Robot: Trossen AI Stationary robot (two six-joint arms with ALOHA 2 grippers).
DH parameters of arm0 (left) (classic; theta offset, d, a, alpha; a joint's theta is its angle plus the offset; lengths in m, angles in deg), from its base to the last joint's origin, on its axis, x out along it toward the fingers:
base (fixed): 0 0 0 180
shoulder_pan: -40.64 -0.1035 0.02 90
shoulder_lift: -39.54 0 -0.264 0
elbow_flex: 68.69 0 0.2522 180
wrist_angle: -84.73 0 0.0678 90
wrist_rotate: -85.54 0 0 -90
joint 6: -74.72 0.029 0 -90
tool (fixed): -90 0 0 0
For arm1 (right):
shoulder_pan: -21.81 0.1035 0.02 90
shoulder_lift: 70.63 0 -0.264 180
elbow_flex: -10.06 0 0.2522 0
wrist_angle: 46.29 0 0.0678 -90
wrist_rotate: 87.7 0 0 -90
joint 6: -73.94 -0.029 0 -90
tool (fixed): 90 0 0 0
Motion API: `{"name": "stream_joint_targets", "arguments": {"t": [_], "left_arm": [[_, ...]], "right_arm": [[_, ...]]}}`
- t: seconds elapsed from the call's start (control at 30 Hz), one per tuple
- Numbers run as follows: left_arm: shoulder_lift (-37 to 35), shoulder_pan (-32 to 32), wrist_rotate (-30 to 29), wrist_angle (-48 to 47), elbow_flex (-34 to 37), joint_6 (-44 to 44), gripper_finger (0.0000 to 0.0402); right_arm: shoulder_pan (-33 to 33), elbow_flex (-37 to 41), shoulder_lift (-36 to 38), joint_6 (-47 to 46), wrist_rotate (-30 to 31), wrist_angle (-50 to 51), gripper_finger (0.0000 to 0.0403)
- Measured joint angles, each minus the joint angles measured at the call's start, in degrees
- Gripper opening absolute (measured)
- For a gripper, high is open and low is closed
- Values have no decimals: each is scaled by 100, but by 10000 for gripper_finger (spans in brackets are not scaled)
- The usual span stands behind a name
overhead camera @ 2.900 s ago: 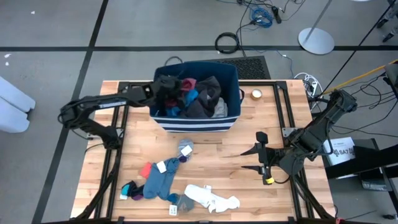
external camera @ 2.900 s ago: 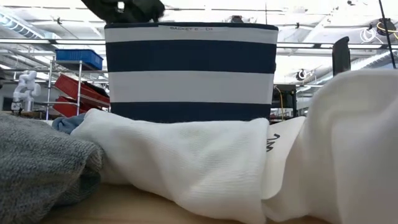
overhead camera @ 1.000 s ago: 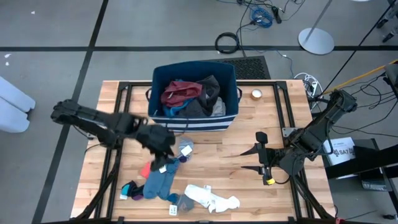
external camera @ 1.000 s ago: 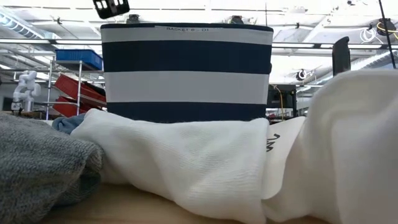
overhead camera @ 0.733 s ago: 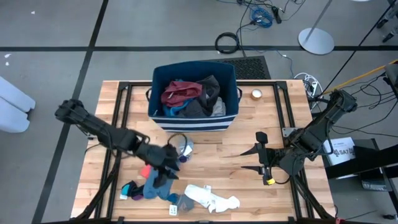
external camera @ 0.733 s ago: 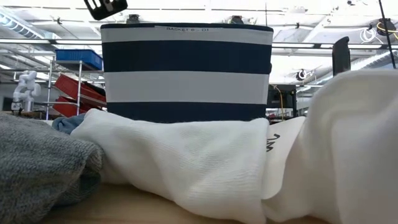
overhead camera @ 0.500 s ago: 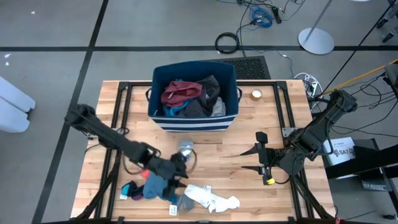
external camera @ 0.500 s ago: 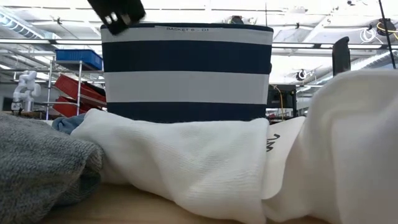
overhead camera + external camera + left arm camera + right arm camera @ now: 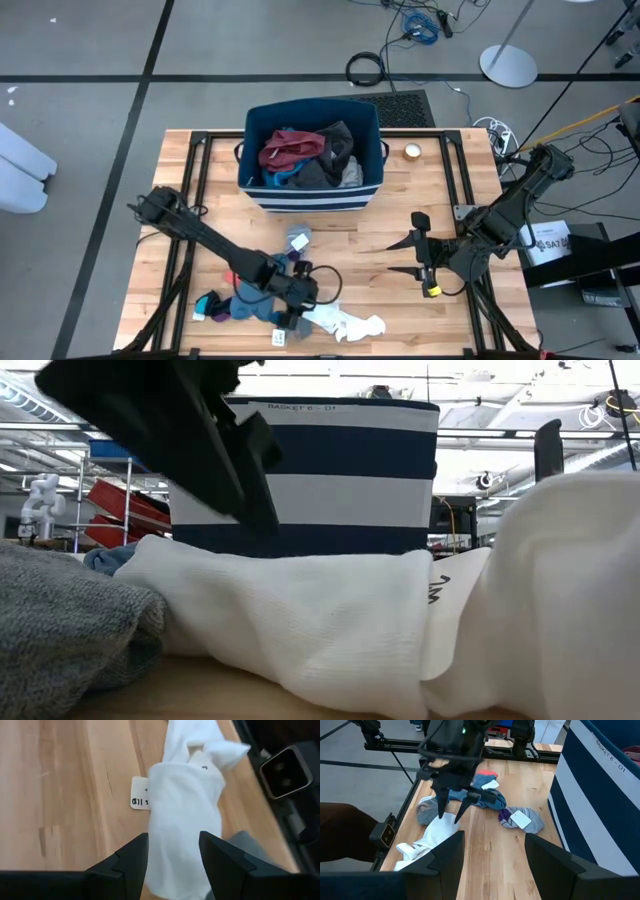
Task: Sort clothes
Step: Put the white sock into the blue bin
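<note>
Loose socks lie on the table near its front edge: a white one [image 9: 345, 322] [image 9: 182, 815], teal-blue ones [image 9: 250, 295], a red one [image 9: 235, 272] and a grey-purple one with a tag [image 9: 298, 238]. The navy, white-striped bin [image 9: 313, 195] at the far middle holds maroon, blue and dark grey clothes [image 9: 300, 155]. My left gripper [image 9: 300, 298] [image 9: 172, 855] is open, its fingers pointing down over the white sock's left end. At the right side of the table my right gripper [image 9: 402, 256] [image 9: 495, 860] stands open, with nothing between its fingers. My left gripper's open fingers [image 9: 440, 807] come from above and stand on either side of the white sock's left end [image 9: 177, 850]. The sock lies flat on the table. Whether the fingertips touch it I cannot tell.
A paper tag [image 9: 140, 797] lies beside the white sock. A grey sock [image 9: 70, 620] sits at the near edge by the low camera [image 9: 287, 770]. A small roll [image 9: 412, 152] sits at the far right. Black frame rails [image 9: 190, 230] run along the table's sides.
My left gripper has travelled from over the bin toward the table's near edge and somewhat to the right, coming down over the white sock. Its fingers have opened. The socks have kept their places.
</note>
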Motion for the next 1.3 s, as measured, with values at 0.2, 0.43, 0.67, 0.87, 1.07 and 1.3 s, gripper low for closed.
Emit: {"name": "stream_joint_targets", "arguments": {"t": [0.2, 0.43, 0.67, 0.87, 1.07, 1.3], "left_arm": [[286, -2, 4, -20, -136, 83, 184], [746, -4, 360, -105, -367, 79, 184], [938, -134, 233, -543, -702, 71, 183], [939, -239, 96, -621, -840, 69, 129], [939, -243, 96, -725, -840, 75, 18], [937, -243, 15, -703, -840, 74, 8]], "right_arm": [[-1, 1, 0, -1, 2, 1, 196], [-5, 1, -70, -206, 3, 14, 196], [-177, 2, -909, -609, -174, 247, 196], [-205, 4, -1798, -859, -621, 48, 196], [42, 4, -2268, -1340, -554, 85, 196], [234, 763, -2372, -1601, -308, -1474, 196]]}}
